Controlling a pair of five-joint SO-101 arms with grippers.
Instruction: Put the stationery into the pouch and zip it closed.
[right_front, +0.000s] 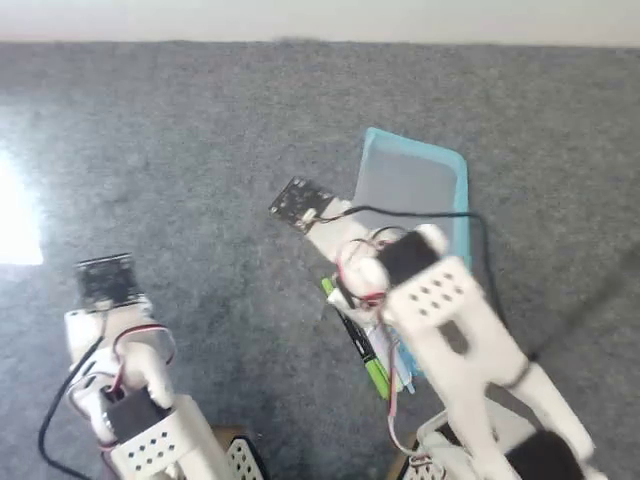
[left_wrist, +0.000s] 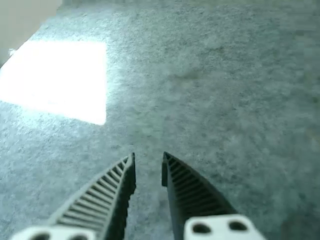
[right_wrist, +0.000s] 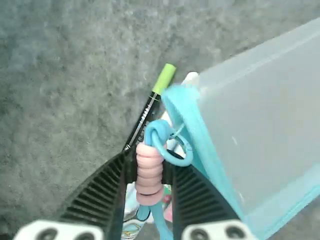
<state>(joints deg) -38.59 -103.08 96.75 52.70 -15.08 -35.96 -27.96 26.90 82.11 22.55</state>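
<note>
We judge zipping has not begun: our right gripper is clamped on the pink beaded zip pull at the blue pouch mouth, with 1 green-capped pen lying outside the pouch. The pen likely needs tucking in first. The left gripper, slightly parted and holding nothing, hovers over grey carpet, with a pale wall beyond.

Translucent pouch, blue-edged, lies flat right of centre. Green-capped black pen lies at its near-left corner. Pink beaded pull sits on its blue loop.
</note>
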